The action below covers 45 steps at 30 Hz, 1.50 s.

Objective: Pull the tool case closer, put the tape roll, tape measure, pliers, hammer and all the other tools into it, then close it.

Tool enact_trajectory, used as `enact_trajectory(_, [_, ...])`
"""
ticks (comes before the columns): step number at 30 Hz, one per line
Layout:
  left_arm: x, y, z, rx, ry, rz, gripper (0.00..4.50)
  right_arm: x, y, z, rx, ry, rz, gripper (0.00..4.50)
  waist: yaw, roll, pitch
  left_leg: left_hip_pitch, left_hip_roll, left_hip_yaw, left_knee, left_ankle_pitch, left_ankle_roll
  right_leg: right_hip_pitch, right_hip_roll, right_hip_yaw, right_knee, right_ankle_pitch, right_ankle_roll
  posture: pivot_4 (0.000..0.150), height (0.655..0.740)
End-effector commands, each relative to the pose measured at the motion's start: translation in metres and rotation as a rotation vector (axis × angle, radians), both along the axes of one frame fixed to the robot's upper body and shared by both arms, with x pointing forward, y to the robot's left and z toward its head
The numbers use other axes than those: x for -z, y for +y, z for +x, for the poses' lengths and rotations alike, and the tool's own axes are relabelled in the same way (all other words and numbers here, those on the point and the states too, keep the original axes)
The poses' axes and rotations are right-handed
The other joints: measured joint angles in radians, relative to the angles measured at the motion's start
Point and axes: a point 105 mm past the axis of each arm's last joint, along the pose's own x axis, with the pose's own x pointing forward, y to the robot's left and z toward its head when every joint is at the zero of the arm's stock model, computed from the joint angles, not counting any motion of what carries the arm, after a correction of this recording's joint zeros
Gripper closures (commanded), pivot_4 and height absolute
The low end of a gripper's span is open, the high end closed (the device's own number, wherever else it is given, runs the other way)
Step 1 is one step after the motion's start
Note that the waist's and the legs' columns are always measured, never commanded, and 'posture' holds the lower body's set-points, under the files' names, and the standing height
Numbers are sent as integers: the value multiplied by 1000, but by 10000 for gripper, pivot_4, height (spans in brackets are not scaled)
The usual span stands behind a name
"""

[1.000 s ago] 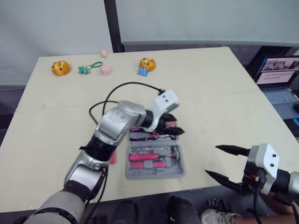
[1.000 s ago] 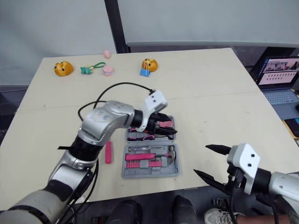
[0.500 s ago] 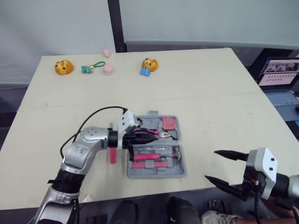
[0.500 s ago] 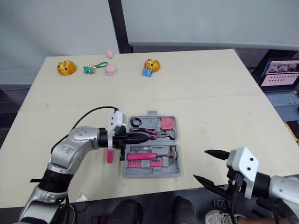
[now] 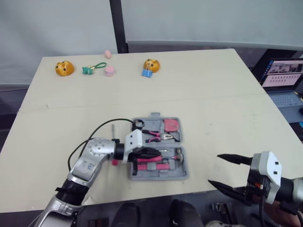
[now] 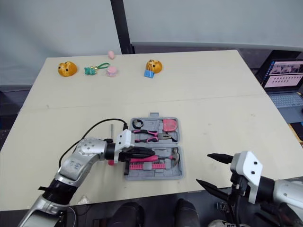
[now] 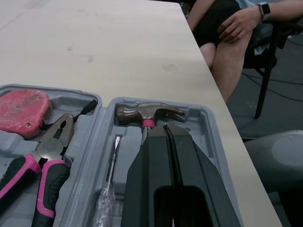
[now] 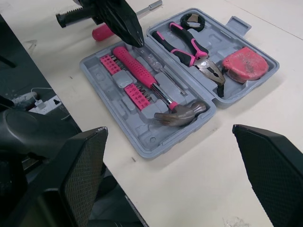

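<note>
Off the table's near edge my right pincer gapes empty. My left pincer, closed on nothing, has swung over the tool case, above the hammer; one screwdriver lies outside, still unpacked.

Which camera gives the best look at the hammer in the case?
The right wrist view: the hammer lies fully visible, head and pink handle. In the left wrist view the left gripper hides its handle, leaving the head. The eye views show it small, partly behind that gripper.
</note>
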Motion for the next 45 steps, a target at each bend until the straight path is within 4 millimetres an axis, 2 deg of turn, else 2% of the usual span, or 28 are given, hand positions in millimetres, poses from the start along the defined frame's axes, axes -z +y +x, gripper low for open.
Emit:
enact_trajectory(1, [5,-7,3,4,-46,22,44695,-9,2,-2,-13,-41,-4,0,0,0,0,0,0,0,0,0,0,0,0,0,0,0,0,1500,7400])
enact_trajectory(7, [17,-14,6,5,-55,43,44695,-9,3,-2,-4,-45,-1,0,0,0,0,0,0,0,0,0,0,0,0,0,0,0,0,1500,7400])
enact_trajectory(28, [49,-15,11,-43,-46,127,44695,-8,-1,-4,20,-50,-8,0,1,1,0,0,0,0,0,0,1,0,0,0,0,0,0,1500,7400])
enact_trajectory(35, [54,-16,13,-78,2,112,44695,-8,-3,-6,27,-48,-13,0,2,2,-1,0,0,0,0,0,1,0,0,0,0,0,0,1500,7400])
enact_trajectory(45, [68,-19,1,-12,-26,198,44695,-9,-3,-5,29,-48,-16,0,2,4,-3,1,0,0,0,0,1,1,0,0,-1,0,0,1500,7400])
